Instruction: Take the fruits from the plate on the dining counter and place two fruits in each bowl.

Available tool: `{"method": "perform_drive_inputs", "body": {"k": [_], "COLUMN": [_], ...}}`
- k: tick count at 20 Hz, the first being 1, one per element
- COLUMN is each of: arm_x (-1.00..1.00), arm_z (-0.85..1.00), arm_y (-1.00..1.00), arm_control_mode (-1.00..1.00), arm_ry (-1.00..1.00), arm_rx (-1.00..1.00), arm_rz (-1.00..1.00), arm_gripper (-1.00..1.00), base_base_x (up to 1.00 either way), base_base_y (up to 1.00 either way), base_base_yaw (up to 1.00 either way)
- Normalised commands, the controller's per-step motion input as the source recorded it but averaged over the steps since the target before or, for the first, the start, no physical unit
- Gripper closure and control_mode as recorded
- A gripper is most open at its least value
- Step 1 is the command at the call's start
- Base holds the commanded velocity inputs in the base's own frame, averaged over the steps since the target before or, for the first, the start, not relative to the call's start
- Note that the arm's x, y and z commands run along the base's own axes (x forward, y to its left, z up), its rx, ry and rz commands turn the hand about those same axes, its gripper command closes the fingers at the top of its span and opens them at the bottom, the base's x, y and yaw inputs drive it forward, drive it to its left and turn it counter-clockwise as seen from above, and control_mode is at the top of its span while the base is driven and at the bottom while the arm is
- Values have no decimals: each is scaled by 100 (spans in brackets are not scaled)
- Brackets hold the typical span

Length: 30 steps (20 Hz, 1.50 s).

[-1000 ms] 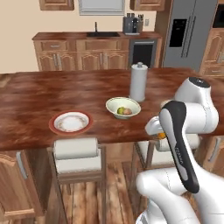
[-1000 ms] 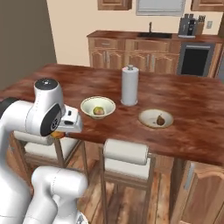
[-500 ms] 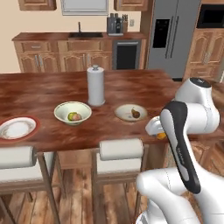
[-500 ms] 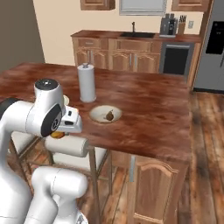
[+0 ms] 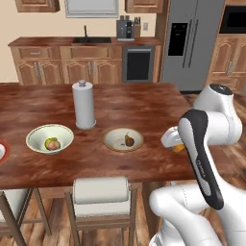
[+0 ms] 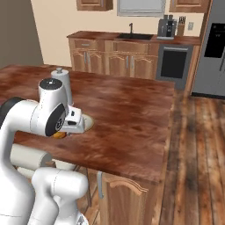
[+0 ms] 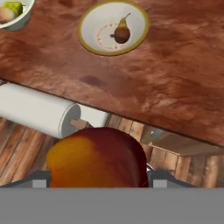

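Left base view: the whole scene has slid leftward since a second ago, so the base drove; the things stayed put. The plate (image 5: 1, 153) is now cut off at the left edge. Two bowls: cream bowl (image 5: 49, 138) at centre left with two fruits, tan-rimmed bowl (image 5: 124, 140) at centre with one dark fruit (image 5: 129, 140).

Right base view: the gripper (image 6: 61, 132) at centre left is closed on the orange fruit (image 6: 59, 134), just in front of the dining counter's edge.

Hand view: the orange fruit sits at bottom centre and the tan-rimmed bowl at the top. Four fruits counted; the last delivery looks close.
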Motion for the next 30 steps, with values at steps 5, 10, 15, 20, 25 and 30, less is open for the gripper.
{"method": "perform_drive_inputs", "body": {"k": [5, 10, 15, 20, 25, 30], "arm_x": [0, 0, 37, 100, 100, 97], "arm_z": [0, 0, 0, 0, -3, -52], "arm_y": [0, 0, 9, 48, 62, 32], "arm_control_mode": [100, 100, -100, -100, -100, -100], "arm_ry": [0, 0, 1, 10, 14, -4], "arm_rx": [0, 0, 0, -3, -10, -6], "arm_rz": [0, 0, 0, 0, -1, -1], "arm_gripper": [100, 100, 100, 100, 100, 100], "base_base_x": [6, 0, 6, 0, 0, 0], "base_base_y": [0, 0, 0, 0, 0, 0], "base_base_yaw": [0, 0, 0, 0, 0, 0]}}
